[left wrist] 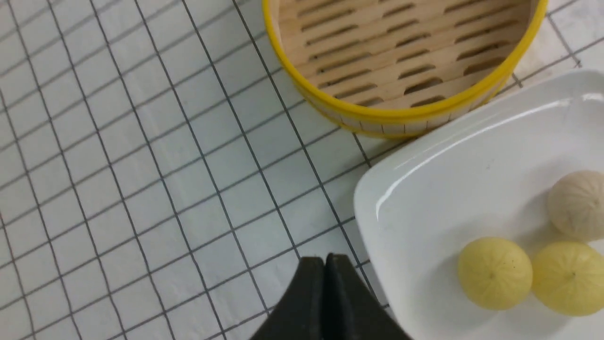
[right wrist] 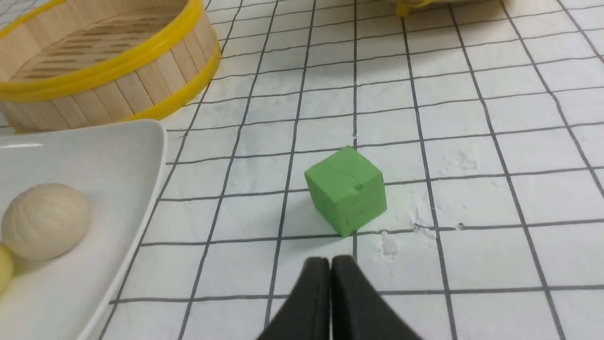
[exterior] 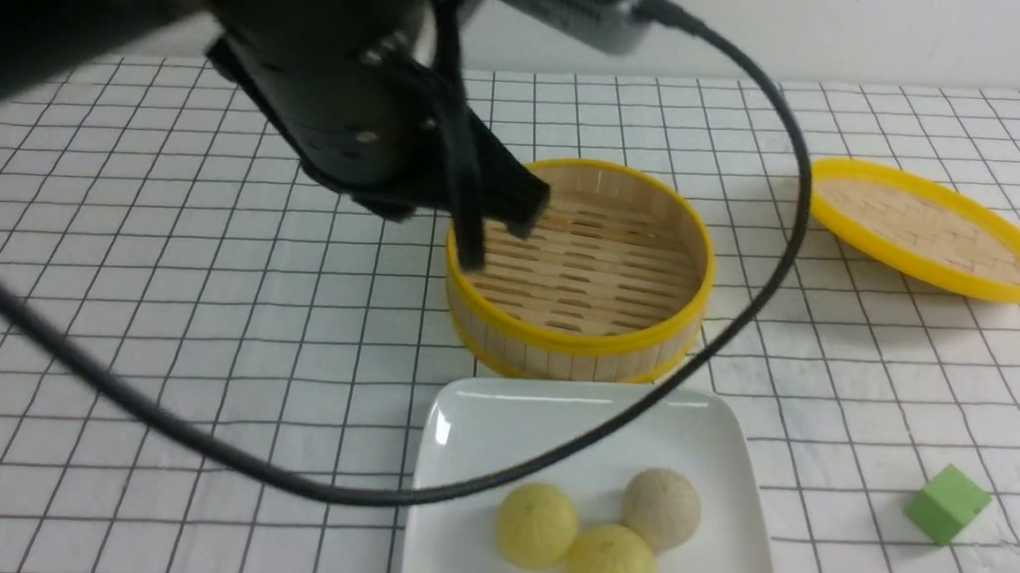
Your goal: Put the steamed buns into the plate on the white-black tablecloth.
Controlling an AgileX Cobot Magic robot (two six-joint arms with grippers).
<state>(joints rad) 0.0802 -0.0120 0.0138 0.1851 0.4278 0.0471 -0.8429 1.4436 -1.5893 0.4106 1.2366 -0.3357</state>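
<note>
— We see all three steamed buns [left wrist: 494, 273] clustered in the plate [left wrist: 424, 189], well below our left pincer [left wrist: 325, 262]; we judge the job done.
— Hence it is clenched on nothing, as is our right pincer [right wrist: 330, 264], hanging near the green cube [right wrist: 347, 189], steamer basket [right wrist: 108, 71] farther off.

The tablecloth [exterior: 208, 303] is patterned white with a thin black grid. The plate [exterior: 484, 427] is glazed glossy white. Of the steamed buns [exterior: 612, 566], two are coloured pale yellow and the third bun [exterior: 660, 508] beige-grey. The steamer basket [exterior: 572, 352] and lid [exterior: 930, 228] are rimmed in yellow around pale wood. The cube [exterior: 946, 504] is coloured green.
</note>
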